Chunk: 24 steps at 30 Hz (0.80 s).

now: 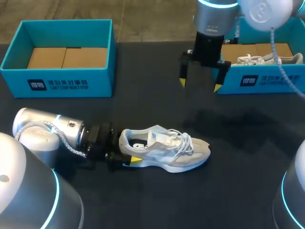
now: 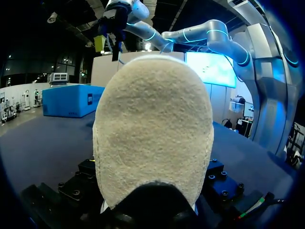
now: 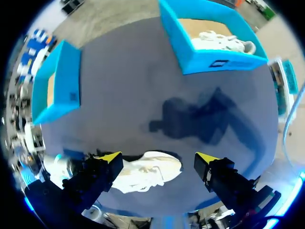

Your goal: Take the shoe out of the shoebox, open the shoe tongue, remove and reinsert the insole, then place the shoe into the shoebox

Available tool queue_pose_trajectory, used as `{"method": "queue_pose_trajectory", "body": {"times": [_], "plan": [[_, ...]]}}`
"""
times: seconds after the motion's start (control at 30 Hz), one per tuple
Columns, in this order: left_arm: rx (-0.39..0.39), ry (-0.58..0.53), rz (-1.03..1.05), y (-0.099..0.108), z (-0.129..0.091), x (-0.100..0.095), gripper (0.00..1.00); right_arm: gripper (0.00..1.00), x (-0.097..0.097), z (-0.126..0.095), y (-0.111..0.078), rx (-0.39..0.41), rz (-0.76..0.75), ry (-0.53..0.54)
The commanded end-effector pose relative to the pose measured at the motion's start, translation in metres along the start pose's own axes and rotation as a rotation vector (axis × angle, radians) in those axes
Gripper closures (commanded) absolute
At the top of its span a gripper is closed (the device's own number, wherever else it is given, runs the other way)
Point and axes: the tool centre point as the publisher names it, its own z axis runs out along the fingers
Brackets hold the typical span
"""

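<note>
Now, pale grey laced shoe (image 1: 164,151): heel at left gripper (image 1: 126,158), grip unclear.
Right gripper (image 1: 200,85): spread open; approach tongue (image 1: 158,138) slowly.

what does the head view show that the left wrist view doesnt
Only the head view: the whole shoe side-on with its laces, the empty left shoebox, and a second shoe inside the right shoebox. Only the left wrist view: the shoe's fuzzy heel from straight behind, close up. Both: the shoe, the right shoebox beyond it, and the right gripper hanging open above the table.
</note>
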Motion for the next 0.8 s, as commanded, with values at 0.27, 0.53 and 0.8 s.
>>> {"method": "queue_pose_trajectory", "body": {"times": [0.27, 0.53, 0.8], "plan": [[-0.003, 0.002, -0.001, 0.003, 0.001, 0.000, 1.00, 0.00, 0.001, 0.001, 0.005, 0.009, 0.002, 0.002], [-0.003, 0.002, -0.001, 0.003, 0.001, 0.000, 1.00, 0.00, 0.038, 0.010, -0.017, -0.002, -0.022, -0.051], [-0.003, 0.002, -0.001, 0.003, 0.001, 0.000, 1.00, 0.00, 0.080, 0.026, -0.050, -0.022, -0.046, -0.063]]}}
